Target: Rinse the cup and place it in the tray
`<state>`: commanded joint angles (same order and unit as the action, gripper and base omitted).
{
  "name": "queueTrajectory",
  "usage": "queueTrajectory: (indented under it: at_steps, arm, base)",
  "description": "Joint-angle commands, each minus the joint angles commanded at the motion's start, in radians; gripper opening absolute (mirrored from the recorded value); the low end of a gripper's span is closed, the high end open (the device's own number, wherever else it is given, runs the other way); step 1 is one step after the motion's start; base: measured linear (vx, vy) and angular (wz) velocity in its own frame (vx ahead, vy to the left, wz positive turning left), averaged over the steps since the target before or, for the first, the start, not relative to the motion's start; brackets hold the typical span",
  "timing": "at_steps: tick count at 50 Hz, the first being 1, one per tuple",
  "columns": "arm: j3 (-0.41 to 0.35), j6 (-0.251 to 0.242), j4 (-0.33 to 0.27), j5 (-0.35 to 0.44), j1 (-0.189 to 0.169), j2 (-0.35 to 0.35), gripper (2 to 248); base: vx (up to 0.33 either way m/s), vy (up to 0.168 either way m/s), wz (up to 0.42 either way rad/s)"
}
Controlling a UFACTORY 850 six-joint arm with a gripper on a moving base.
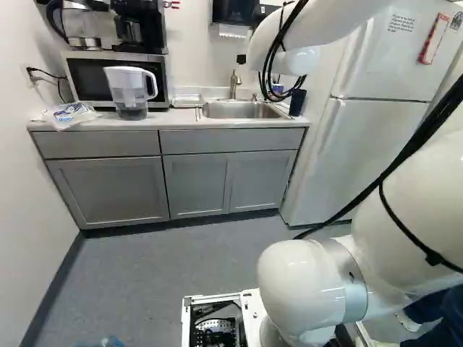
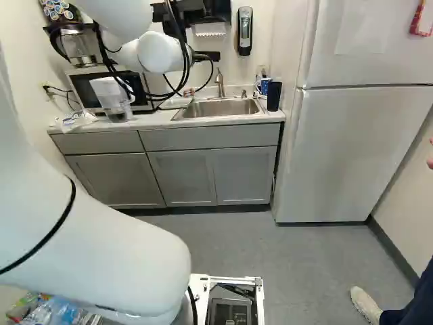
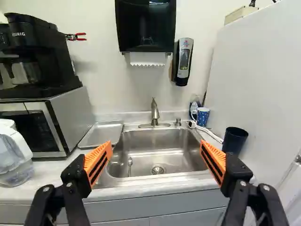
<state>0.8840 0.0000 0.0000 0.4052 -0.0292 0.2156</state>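
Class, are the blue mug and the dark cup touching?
Apart: the wrist view shows a clear gap between the blue mug and the dark cup.

Ahead of the black two-fingered pincer (image 2: 210, 56), the rectangular stainless-steel sink (image 3: 140, 162) is set into the pale smooth desk (image 3: 131, 191). Left ahead of the pincer lies the flat silver metal tray (image 3: 101, 134), the boxy silver-and-black microwave (image 3: 75, 118) beyond its left side. Right ahead stands the dark tapered cup (image 3: 234, 141), the blue patterned mug (image 3: 202, 117) behind it.

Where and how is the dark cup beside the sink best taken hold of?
Probably the dark cup is best gripped by its upper walls, coming level from the front: it stands upright, no handle showing, with the refrigerator close on one side.
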Motion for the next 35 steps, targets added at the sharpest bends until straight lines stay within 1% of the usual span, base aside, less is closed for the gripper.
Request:
queueTrajectory:
  at_steps: [35]
  arm:
    - [0.007, 0.0, 0.0, -0.006, 0.0, 0.002, 247]
  base:
    - [0.0, 0.0, 0.0]
